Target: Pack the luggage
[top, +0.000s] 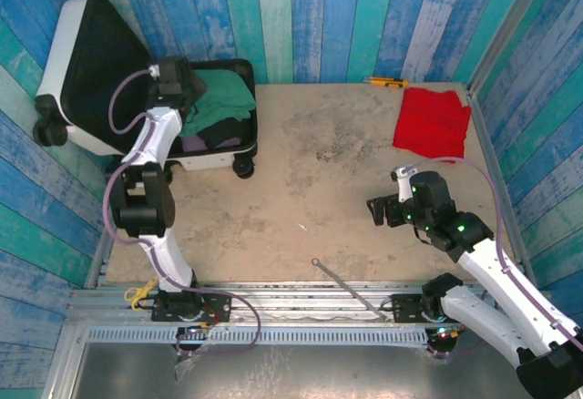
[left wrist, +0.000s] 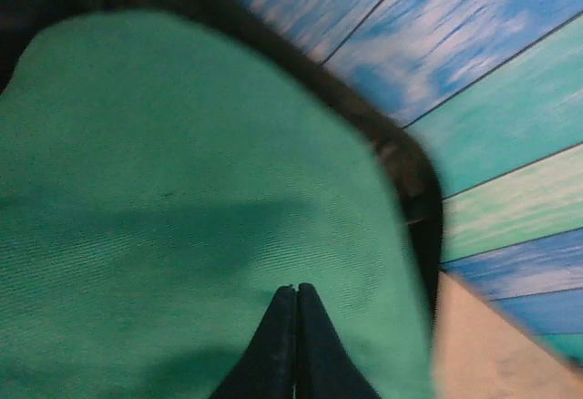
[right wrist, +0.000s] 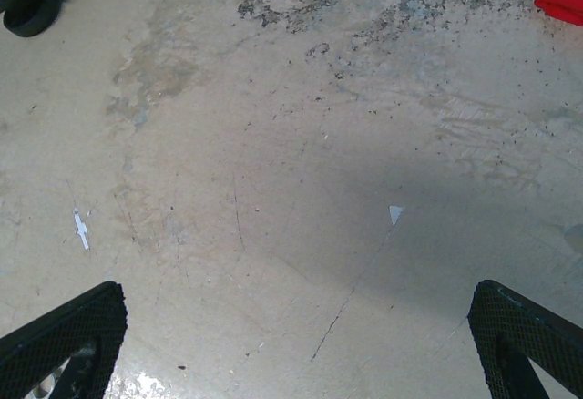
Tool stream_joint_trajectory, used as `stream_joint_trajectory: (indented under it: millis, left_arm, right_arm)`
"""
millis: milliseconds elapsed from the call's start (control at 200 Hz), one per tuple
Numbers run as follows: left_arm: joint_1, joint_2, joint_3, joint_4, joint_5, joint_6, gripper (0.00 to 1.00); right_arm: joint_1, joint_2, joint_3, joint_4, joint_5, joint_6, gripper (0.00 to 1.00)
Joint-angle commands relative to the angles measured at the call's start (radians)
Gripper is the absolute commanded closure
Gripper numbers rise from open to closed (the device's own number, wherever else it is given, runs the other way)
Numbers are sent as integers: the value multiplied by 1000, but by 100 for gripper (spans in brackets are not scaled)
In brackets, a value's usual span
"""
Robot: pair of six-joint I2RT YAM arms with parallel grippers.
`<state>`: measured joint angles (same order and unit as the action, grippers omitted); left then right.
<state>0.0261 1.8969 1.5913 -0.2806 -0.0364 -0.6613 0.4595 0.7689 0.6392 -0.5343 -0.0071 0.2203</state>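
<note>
Luggage lies open (lid leaning on the wall) at the table's far left corner, a green garment inside. Left gripper is closed, fingertips together above that garment; right gripper gapes wide over bare table.

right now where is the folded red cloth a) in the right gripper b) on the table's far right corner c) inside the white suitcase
b: the folded red cloth lies on the beige table at its far right corner, well apart from the open white hard-shell suitcase
</note>
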Motion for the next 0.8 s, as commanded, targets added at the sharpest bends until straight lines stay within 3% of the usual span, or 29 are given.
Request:
stream_joint_trajectory:
  millis: [0,215,461,666,797]
  left_arm:
    - [-8,54,-53,-59,-35,-1,100]
    - [-2,7,-351,40,-26,-55,100]
    - [36,-89,-413,46,17,-30,100]
    - [29,-301,-398,197,102,-35,69]
    - [-47,-291,-216,144,83,35,59]
  right_arm:
    - [-3,-10,-4,-10,6,8,0]
    - [-3,0,-5,-7,3,7,0]
    - [-4,-8,-4,-9,1,7,0]
    - [-3,-12,-4,-9,4,7,0]
    - [-2,-10,-5,-8,10,8,0]
